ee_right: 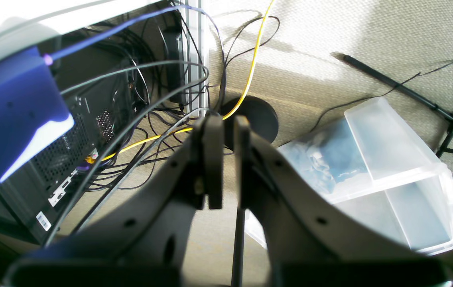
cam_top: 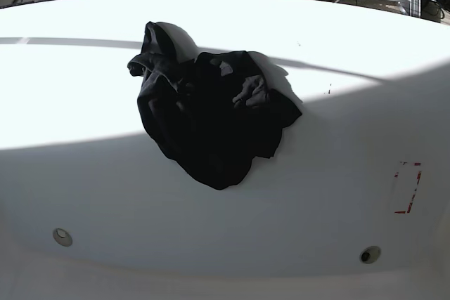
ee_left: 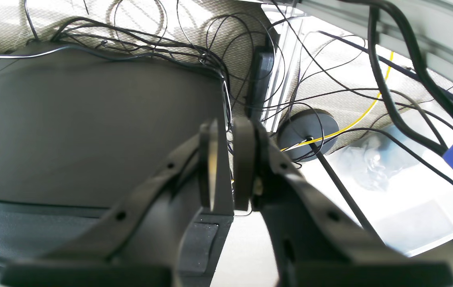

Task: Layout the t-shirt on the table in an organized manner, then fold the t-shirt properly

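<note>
Base view, surface (cam_top: 84, 187): white top, half in sun on the far side and half in shade; neither arm appears here.
T-shirt (cam_top: 211, 110): black cloth crumpled in a heap on the far-centre of the surface, not yet laid out; collar, sleeves and hem cannot be told apart.
Risk, grasp: a pinch into the heap would likely take several layers at once, so the cloth may lift as a bundle and not spread.
Risk, reach: both wrist views look at floor and cables, well away from the cloth.
Left tool (ee_left: 226, 171): fingers nearly together, holding nothing.
Right tool (ee_right: 226, 159): narrow gap, holding nothing.
Red dashed mark (cam_top: 408, 187): near right, no lettering.
Writing: none readable; a white sticker (ee_right: 43, 221) on the computer case is too small.
</note>
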`<state>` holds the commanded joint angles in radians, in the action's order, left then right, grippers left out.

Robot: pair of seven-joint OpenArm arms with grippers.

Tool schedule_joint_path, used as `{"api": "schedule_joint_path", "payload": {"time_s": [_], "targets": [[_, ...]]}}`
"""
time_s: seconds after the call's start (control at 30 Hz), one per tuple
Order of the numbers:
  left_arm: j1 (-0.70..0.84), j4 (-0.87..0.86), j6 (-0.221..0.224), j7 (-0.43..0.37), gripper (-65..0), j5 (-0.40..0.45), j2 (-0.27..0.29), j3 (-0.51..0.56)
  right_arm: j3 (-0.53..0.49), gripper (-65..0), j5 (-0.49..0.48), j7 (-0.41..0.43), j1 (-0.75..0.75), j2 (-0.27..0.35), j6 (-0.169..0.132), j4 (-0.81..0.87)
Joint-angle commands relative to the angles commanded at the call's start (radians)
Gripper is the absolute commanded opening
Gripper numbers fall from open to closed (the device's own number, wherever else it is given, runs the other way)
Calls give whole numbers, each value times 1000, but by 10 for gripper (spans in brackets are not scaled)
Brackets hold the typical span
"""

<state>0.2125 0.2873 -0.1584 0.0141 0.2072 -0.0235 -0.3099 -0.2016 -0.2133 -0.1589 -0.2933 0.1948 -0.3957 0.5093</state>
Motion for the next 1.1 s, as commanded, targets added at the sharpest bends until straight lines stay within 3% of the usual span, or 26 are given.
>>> {"api": "schedule_joint_path", "payload": {"time_s": [0.6, 0.67, 1.0, 1.1], "targets": [[0, 2, 1, -4, -584, 2, -2, 2, -1, -603, 4, 6, -7, -1, -3, 2], [10, 5, -1, 1, -581, 1, -3, 3, 2, -597, 5, 4, -6, -5, -16, -4], [15, 18, -1, -4, -581, 1, -3, 3, 4, -595, 7, 5, -12, -7, -5, -3], [34, 61, 3, -13, -581, 4, 0, 3, 2, -595, 6, 10, -14, -12, 20, 8]]}}
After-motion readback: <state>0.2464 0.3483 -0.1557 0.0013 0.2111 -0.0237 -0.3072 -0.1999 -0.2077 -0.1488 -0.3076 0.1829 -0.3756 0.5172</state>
